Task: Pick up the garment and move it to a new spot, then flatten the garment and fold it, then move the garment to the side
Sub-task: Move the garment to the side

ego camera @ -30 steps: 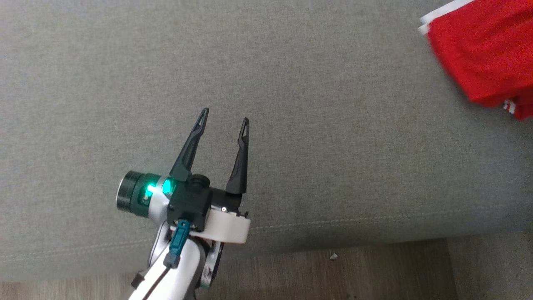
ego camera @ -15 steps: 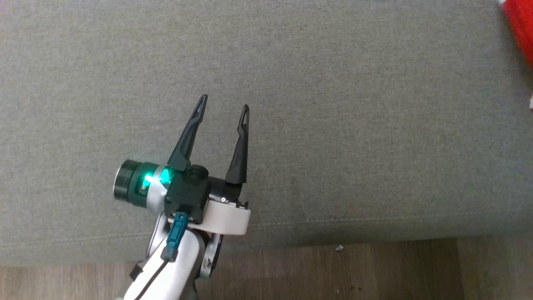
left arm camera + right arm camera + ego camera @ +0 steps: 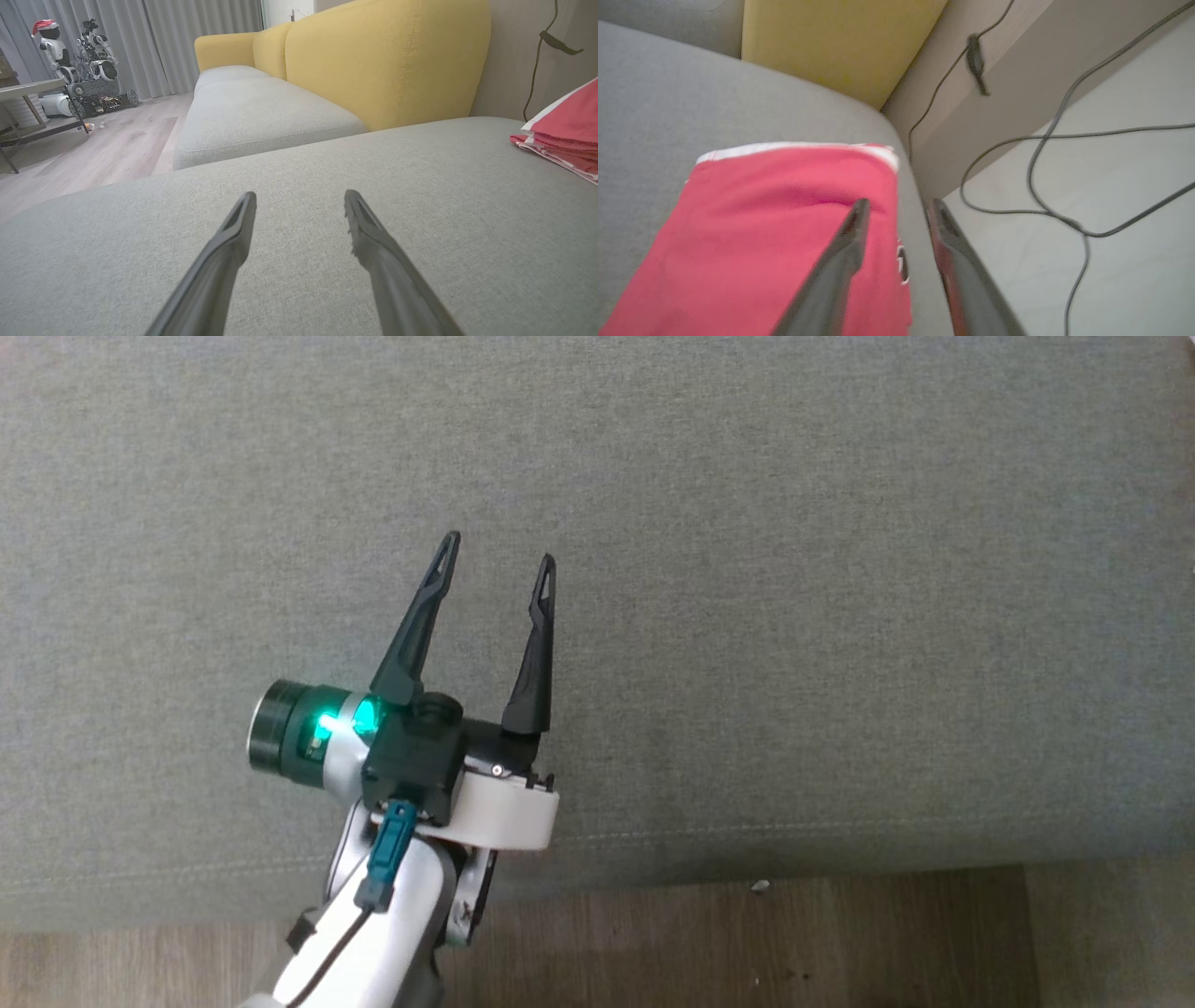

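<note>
Since a second ago the folded red fabric garment with white trim (image 3: pixel 784 224) has slid right to the far corner of the grey woven sofa cushion (image 3: pixel 747 569), and the right claw (image 3: pixel 899 205) has parted partway above it, gripping nothing I can see. Left claw (image 3: pixel 500 547) hovers fully spread and empty over bare cushion. Garment looks soft, light, limp; likely best pinched through all layers at a folded edge.

The grey cushion (image 3: pixel 747 569) is matt, rough-woven cloth, the red garment (image 3: pixel 761 233) smoother cloth, the floor (image 3: pixel 747 943) matt wood.
</note>
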